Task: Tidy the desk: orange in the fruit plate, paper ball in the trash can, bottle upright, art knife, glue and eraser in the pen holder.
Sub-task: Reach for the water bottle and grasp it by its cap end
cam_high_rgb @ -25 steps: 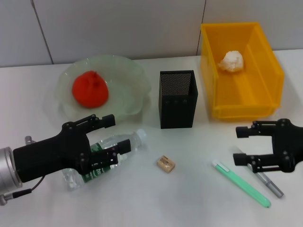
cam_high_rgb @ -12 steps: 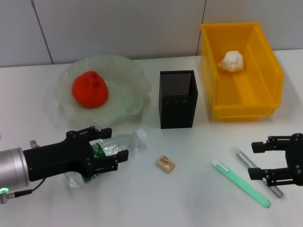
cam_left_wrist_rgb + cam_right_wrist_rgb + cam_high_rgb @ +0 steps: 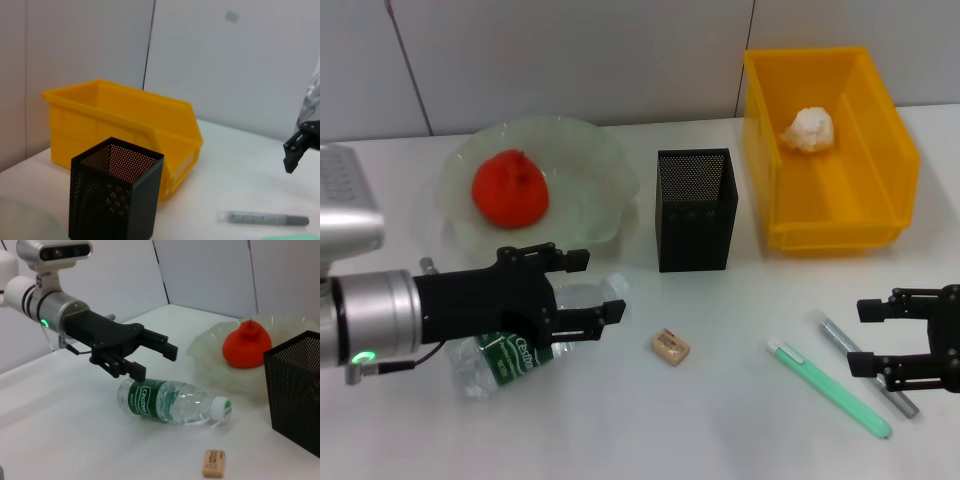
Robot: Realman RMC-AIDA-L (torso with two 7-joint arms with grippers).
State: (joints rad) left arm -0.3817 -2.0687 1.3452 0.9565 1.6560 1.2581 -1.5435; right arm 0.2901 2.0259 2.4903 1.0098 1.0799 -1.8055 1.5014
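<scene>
While the bottle lies on its side, the scene reads like this, placed against the pen holder (image 3: 694, 209):
Fruit plate (image 3: 588, 156): well left of it, orange (image 3: 510, 188) already inside.
Left gripper (image 3: 590, 285): left and nearer, fingers spread wide above the bottle (image 3: 520, 342), apparently gripping nothing.
Step in hand: judged to be standing the bottle upright.
Next move: lower, close round the body, tip cap upward.
Eraser (image 3: 670, 346): just in front.
Trash can (image 3: 862, 232): right beside it, paper ball (image 3: 809, 129) inside.
Right gripper (image 3: 865, 336): far right, jaws apart, idle by a grey pen (image 3: 868, 364).
</scene>
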